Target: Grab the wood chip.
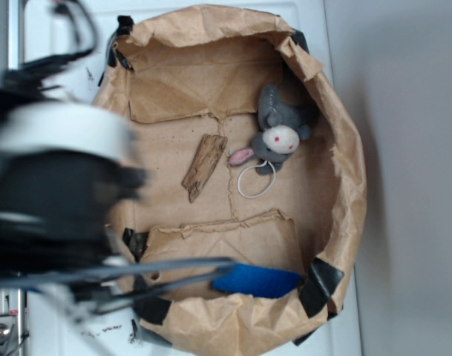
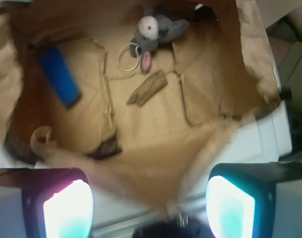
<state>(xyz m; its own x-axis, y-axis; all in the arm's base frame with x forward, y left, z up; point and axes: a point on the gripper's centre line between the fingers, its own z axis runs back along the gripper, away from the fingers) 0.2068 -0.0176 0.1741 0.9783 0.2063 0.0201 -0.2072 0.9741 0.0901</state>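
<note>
Wood first: the small flat brown wood chip [image 1: 203,167], rough-grained and tapering to a point, lies on the floor of the crumpled brown paper tray [image 1: 344,185], close to the centre of the exterior frame, its pointed end aimed toward the lower left. In the wrist view the wood chip [image 2: 148,88] sits just above mid-frame, slanting from upper right down to lower left, with nothing touching it. Just right of it in the exterior view rests the grey plush mouse [image 1: 279,133], pale face and pink ear turned toward the chip, and a thin white ring [image 1: 255,182] lies below the mouse. The blue rectangular sponge [image 1: 257,282] sits at the lower centre of that frame, against the tray's inner wall, well apart from the chip. The black robot arm [image 1: 55,193] fills the left side, blurred. From the wrist camera, the gripper [image 2: 150,208] sits at the bottom edge, its two glowing fingers [image 2: 67,210] spread wide apart with nothing between them, well clear of the chip.
</note>
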